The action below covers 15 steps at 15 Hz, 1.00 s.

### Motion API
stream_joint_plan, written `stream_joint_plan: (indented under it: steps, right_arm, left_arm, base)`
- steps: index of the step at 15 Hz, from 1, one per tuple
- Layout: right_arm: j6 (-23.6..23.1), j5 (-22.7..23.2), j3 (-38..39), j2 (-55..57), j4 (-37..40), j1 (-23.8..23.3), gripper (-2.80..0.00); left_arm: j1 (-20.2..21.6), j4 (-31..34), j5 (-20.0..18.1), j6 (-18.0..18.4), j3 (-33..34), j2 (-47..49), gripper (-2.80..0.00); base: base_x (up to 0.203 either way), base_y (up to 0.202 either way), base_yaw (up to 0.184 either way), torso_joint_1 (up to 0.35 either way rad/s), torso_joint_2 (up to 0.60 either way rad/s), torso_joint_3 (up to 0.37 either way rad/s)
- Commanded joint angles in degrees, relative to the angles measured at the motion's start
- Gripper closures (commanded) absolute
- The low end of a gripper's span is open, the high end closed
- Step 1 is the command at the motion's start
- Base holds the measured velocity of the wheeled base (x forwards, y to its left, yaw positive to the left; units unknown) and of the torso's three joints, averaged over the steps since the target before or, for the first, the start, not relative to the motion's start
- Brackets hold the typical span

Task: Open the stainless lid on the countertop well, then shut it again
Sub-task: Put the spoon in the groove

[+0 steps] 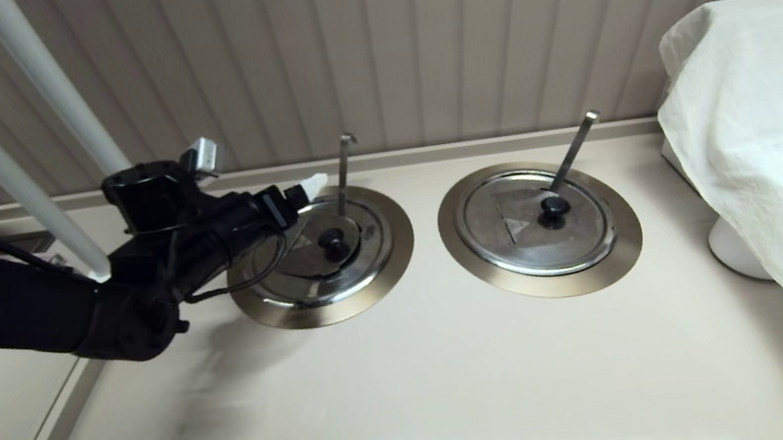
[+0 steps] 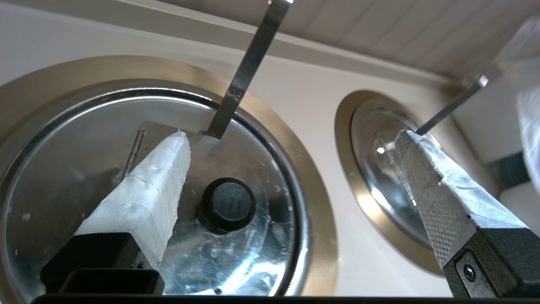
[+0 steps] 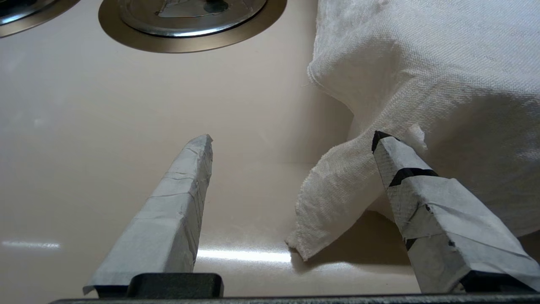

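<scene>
The stainless lid [image 1: 342, 278] lies flat and closed on the left countertop well [image 1: 332, 314], with its black knob [image 1: 333, 241] at the centre. The thin hook-tipped ladle handle [image 1: 345, 169] rises from its far side. My left gripper [image 1: 305, 190] hovers open just above the lid's left part, short of the knob. In the left wrist view the left gripper [image 2: 293, 135] has one taped finger over the lid [image 2: 84, 181] beside the knob [image 2: 230, 204] and the other out over the twin well. My right gripper [image 3: 293, 138] is open and empty, low over the counter, outside the head view.
The twin lid [image 1: 517, 232] with a straight flat-ended ladle handle [image 1: 574, 146] sits to the right. A white cloth [image 1: 778, 154] covers something at the far right, and its hem [image 3: 333, 198] hangs by my right gripper. Two white poles [image 1: 37, 79] slant behind my left arm.
</scene>
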Motion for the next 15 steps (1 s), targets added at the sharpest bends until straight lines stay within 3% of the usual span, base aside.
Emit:
stream_joint_plan:
  steps: [1, 3, 4, 8, 11, 15]
  right_arm:
    - [-0.03, 0.01, 0.0, -0.02, -0.01, 0.0, -2.8]
    - [-0.05, 0.01, 0.0, -0.02, -0.01, 0.0, -2.8]
    - [-0.04, 0.01, 0.0, -0.02, -0.01, 0.0, -2.8]
    - [-0.05, 0.01, 0.0, -0.02, -0.01, 0.0, -2.8]
    - [-0.05, 0.01, 0.0, -0.02, -0.01, 0.0, -2.8]
    - [0.02, 0.01, 0.0, -0.02, -0.01, 0.0, -2.8]
  left_arm:
    - [0.06, -0.37, -3.15, 10.26, -3.53, 7.92, -2.8]
    - [0.08, -0.45, -4.6, 18.73, -8.19, 12.33, -2.8]
    - [0.13, -0.47, -4.81, 20.17, -10.97, 13.9, -2.8]
    - [0.2, -0.81, -4.2, 21.57, -20.46, 20.36, -2.8]
    - [0.12, -4.44, 0.61, 21.29, -29.43, 26.61, -2.8]
    - [-1.57, -5.22, 1.2, 21.25, -30.51, 28.2, -2.8]
  base:
    - [0.0, 0.0, 0.0, 0.0, 0.0, 0.0]
    - [0.0, 0.0, 0.0, 0.0, 0.0, 0.0]
    - [0.0, 0.0, 0.0, 0.0, 0.0, 0.0]
    - [0.0, 0.0, 0.0, 0.0, 0.0, 0.0]
    - [0.0, 0.0, 0.0, 0.0, 0.0, 0.0]
    - [0.0, 0.0, 0.0, 0.0, 0.0, 0.0]
